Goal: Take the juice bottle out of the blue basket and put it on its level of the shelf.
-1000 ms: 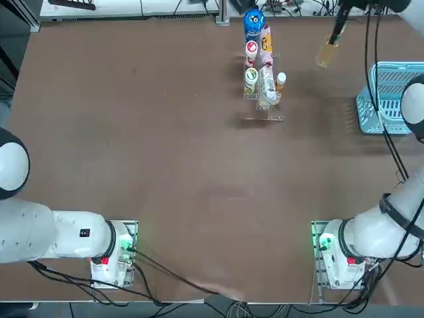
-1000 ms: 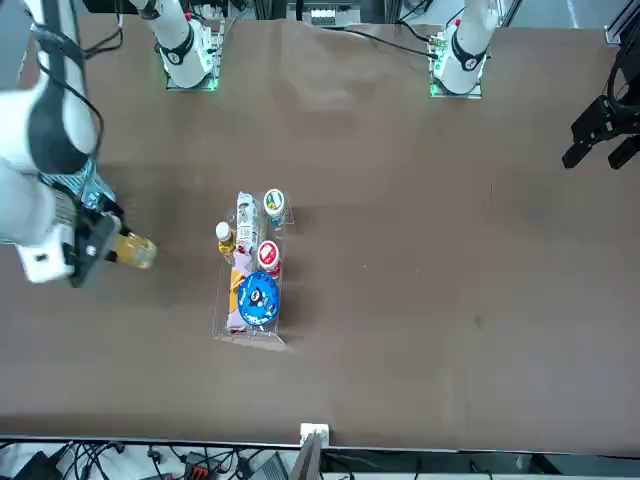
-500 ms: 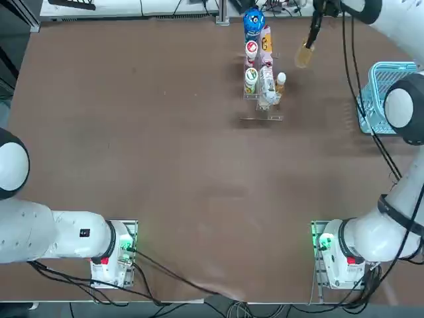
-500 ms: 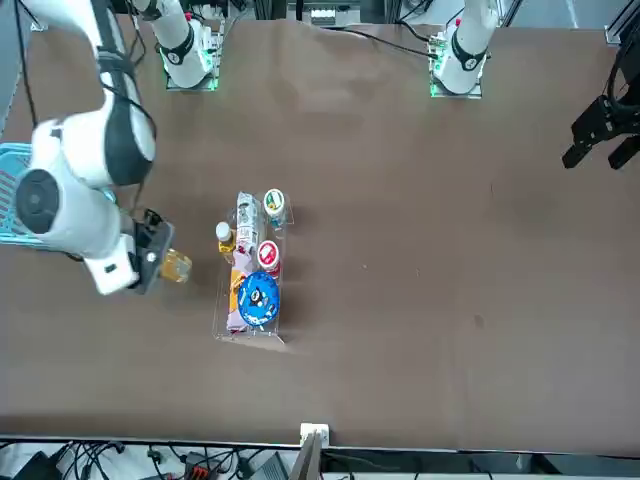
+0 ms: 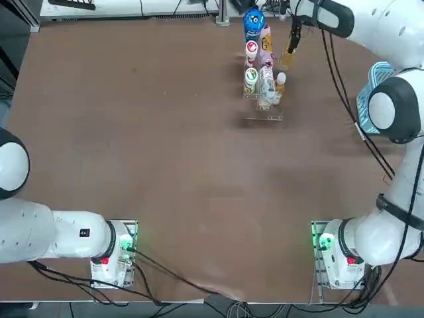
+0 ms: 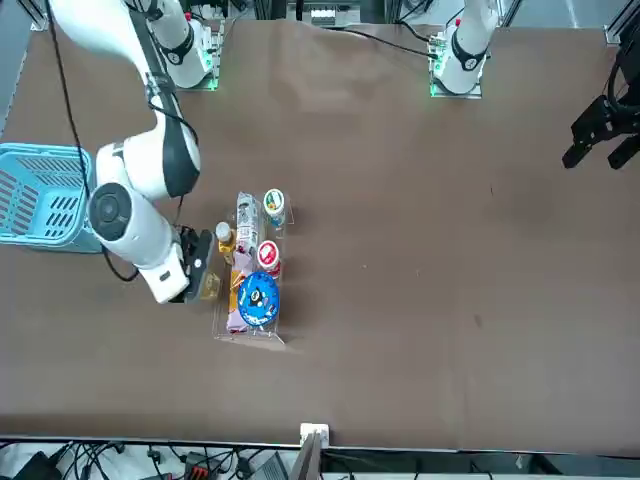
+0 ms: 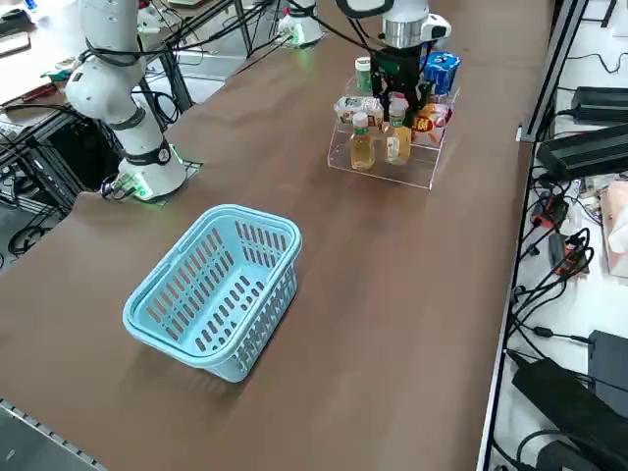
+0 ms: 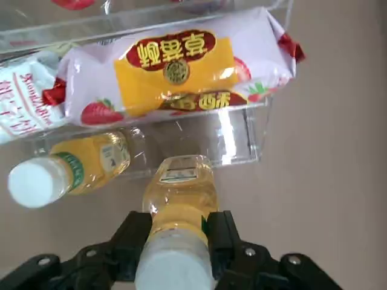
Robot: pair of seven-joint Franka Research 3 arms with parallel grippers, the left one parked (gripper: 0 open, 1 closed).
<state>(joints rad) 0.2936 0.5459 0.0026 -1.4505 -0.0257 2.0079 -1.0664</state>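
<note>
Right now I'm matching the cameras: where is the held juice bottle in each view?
Top: juice bottle, beside the shelf.
Front, left of shelf.
Right side, at shelf's front row.
Right wrist, in right end effector.
Landmark: the shelf.

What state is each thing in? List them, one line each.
Small clear amber juice bottle with white cap: held, beside the shelf's low row.
Right gripper: fingers shut on the bottle's neck.
Light blue lattice plastic basket: upright, empty.
Clear stepped shelf: holds bottles.

Bright even light, soft shadows, glare on shelf (image 8: 242,130)
</note>
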